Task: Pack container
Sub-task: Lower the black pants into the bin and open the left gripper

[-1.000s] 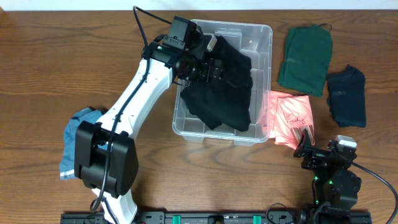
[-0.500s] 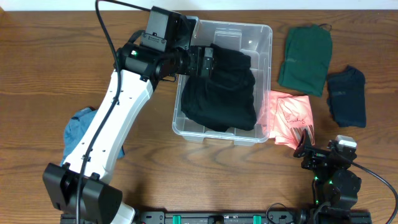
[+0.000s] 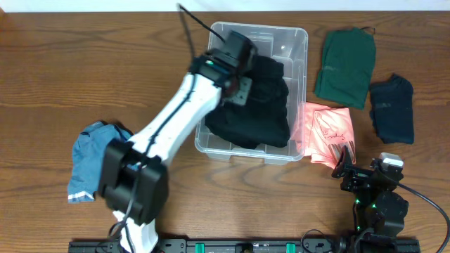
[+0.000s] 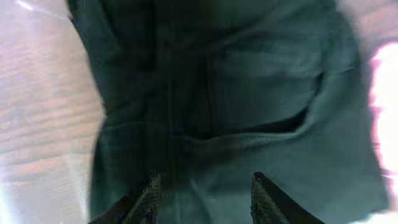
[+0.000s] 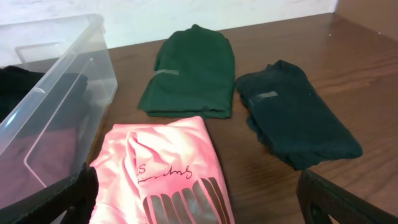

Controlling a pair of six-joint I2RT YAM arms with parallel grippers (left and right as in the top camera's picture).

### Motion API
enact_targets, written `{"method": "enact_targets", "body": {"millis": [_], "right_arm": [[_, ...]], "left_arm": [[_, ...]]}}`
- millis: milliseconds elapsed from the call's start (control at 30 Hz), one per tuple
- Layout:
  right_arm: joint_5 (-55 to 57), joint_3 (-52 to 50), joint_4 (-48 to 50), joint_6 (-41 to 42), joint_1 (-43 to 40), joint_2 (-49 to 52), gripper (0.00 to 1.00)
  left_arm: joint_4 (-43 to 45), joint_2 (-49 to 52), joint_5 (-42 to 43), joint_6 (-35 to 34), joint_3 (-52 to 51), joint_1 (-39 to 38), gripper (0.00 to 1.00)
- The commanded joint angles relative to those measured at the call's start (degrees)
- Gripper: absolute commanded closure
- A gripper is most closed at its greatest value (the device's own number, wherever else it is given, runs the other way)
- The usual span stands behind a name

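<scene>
Black cloth (image 4: 249, 93) fills my left wrist view. Left claw (image 4: 205, 196) is spread with nothing between the tips, and the container (image 3: 299, 42) sits directly under it. The view is smeared, so I can't tell if the tips touch the cloth. The cloth covers most of the container floor.

Likely step: lower the left claw onto the black cloth. Do it well by going straight down, jaws apart, so no fold snags or drags over the container rim.

Right claw (image 5: 205, 208) is spread and empty, right of the container. Beside the container's right wall lies the pink shirt (image 5: 168, 162), with the green top (image 5: 193, 68) and navy garment (image 5: 292, 118) further right. The blue garment (image 3: 88, 151) lies left of the container.
</scene>
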Motion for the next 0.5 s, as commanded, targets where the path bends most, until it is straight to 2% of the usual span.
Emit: {"method": "enact_targets", "body": {"millis": [0,267,467], "right_arm": [[0.2,-0.2,0.0,0.6,0.6,-0.2,0.01],[0.2,-0.2,0.0,0.6,0.6,-0.2,0.01],[0.2,-0.2,0.0,0.6,0.6,-0.2,0.01]], "left_arm": [[-0.9,4.0,-9.2,-1.8,-0.9,-0.7,0.53],[-2.4,14.0,-6.3,-2.3,-0.9,-0.7,0.53],[-4.4,10.9,-8.2,-2.2,1.6,-0.3,0.52]]}}
